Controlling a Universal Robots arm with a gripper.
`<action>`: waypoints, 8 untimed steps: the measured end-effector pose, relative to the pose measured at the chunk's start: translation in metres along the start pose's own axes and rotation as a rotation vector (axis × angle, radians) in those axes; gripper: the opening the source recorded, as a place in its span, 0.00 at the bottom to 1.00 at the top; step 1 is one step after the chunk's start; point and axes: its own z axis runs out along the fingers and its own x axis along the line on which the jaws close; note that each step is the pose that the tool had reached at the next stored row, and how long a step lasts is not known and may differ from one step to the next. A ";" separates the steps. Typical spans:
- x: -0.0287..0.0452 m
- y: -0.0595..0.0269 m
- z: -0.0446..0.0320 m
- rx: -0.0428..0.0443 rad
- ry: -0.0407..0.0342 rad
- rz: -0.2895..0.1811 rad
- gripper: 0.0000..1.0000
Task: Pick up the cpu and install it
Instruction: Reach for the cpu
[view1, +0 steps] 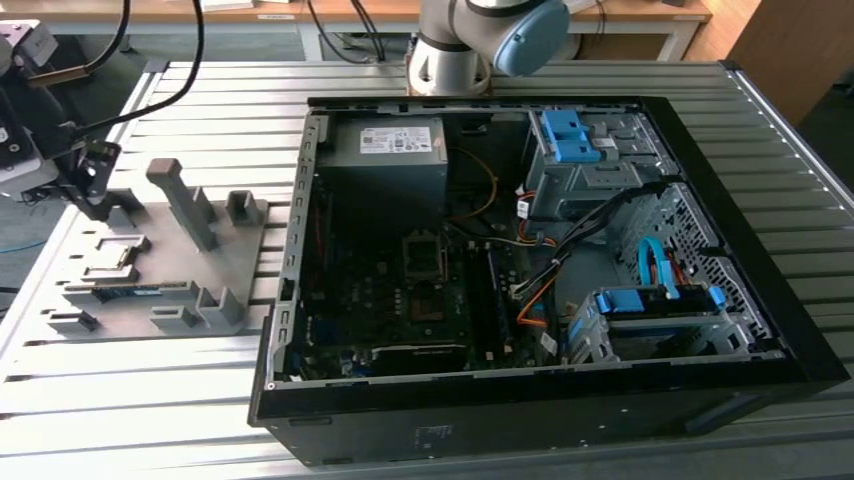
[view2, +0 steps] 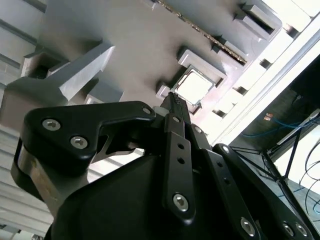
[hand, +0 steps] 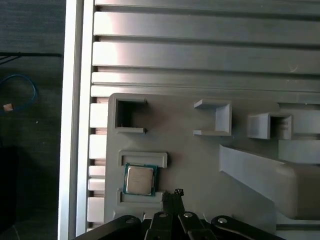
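1. Tool (hand: 173, 193): in the first wrist view its tips look drawn together with nothing between them. They hang above the grey holder tray (hand: 190, 155) without touching it.
2. Just beside those tips is the cpu (hand: 139, 180). It sits flat, metal face up, in a shallow framed recess of the tray.
3. The tips are not over the chip. It lies off to one side of them, toward the outer edge of the surface (view1: 134, 400) at the exterior view's left. On the tips' other side is the ramp-shaped block (hand: 260, 172).
4. The cpu is square, so it has no long axis. Its sides run parallel with the tray's edges and with the slats of the surface.
5. Judging from this, the gap to close is a short sideways shift toward that outer edge and then a drop, and the tool would need to be spread to take the chip by its sides.
6. The open computer case (view1: 534, 425) stands well apart, on the exterior view's right of the tray.
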 end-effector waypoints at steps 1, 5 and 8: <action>0.0001 0.0000 0.0018 0.0001 0.0000 0.000 0.10; 0.0015 -0.0001 0.0090 0.0002 0.0002 0.000 0.10; 0.0065 -0.0002 0.0132 0.0001 0.0001 0.000 0.10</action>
